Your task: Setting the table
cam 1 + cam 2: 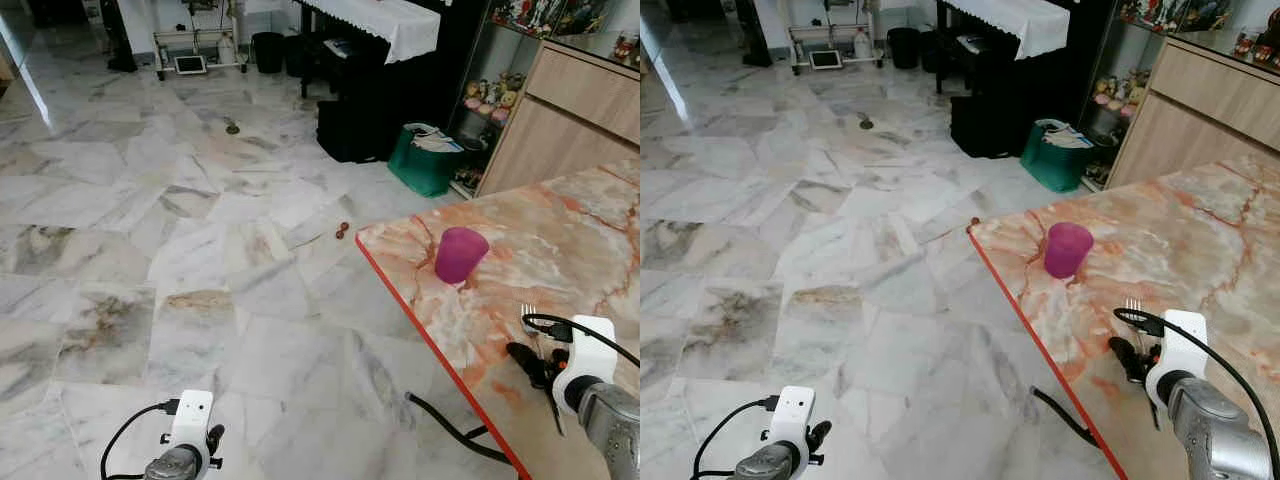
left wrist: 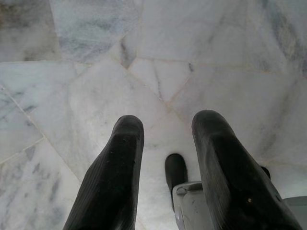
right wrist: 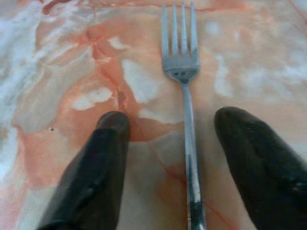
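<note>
Marble table [image 1: 560, 250] fills right of head view. Fork [image 3: 184, 96] lies flat near its lower right, long axis running away from robot, tines pointing far. Right gripper [image 3: 175, 143] spread wide, straddling handle, not touching. Purple cup [image 1: 460, 255] upright, mid-frame. Left gripper [image 2: 168, 163] parted above floor [image 1: 200, 250].

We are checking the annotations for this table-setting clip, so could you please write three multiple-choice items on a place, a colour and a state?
1. Where does the fork lie?
A. on the floor
B. on the marble table
C. inside the cup

2. What colour is the cup?
A. purple
B. green
C. white

3. How is the right gripper?
A. shut on the fork
B. shut on the cup
C. open

Answers: B, the fork lies flat on the orange-veined tabletop; A, the cup is purple; C, its fingers stand apart on either side of the fork's handle.
</note>
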Motion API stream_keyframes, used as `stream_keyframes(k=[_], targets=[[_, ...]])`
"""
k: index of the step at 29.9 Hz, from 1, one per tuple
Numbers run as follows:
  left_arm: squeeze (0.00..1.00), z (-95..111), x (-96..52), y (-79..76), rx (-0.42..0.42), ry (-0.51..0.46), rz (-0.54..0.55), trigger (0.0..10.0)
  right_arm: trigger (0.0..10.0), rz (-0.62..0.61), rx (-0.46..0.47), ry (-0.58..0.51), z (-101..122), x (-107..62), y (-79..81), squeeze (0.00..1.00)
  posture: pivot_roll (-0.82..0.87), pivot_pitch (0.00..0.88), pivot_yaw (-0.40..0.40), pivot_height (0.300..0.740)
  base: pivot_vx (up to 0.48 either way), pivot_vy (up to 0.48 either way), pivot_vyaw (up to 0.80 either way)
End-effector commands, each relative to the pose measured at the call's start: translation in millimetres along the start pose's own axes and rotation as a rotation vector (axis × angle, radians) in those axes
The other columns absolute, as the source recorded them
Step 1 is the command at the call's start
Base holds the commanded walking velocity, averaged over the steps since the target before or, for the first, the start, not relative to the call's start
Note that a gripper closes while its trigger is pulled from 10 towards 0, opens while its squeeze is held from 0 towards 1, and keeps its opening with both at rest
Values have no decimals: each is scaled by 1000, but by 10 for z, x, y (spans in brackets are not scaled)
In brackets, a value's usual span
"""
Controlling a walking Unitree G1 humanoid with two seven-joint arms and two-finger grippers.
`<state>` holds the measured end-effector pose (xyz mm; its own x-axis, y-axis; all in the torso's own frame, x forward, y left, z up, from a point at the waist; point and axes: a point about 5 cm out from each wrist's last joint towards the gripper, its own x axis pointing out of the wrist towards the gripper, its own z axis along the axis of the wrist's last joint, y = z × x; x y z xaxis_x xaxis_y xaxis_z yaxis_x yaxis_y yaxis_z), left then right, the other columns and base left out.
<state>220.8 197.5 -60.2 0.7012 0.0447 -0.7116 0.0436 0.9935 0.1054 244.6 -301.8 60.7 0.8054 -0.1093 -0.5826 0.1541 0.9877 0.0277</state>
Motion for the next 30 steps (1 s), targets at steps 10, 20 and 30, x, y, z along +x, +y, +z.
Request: stream_keyframes(k=[10, 20, 30], targets=[[0, -9, -2, 15, 10, 11, -12, 10000, 0, -28, -17, 19, -18, 15, -17, 0, 43, 0, -32, 740, 0, 0, 0], [0, -1, 0, 18, 12, 9, -14, 10000, 0, -42, -45, 23, -23, 20, -17, 0, 46, 0, -30, 740, 0, 0, 0], [0, -3, -1, 26, 11, 11, -12, 10000, 0, -45, -76, 32, -38, 40, 4, 0, 47, 0, -29, 740, 0, 0, 0]])
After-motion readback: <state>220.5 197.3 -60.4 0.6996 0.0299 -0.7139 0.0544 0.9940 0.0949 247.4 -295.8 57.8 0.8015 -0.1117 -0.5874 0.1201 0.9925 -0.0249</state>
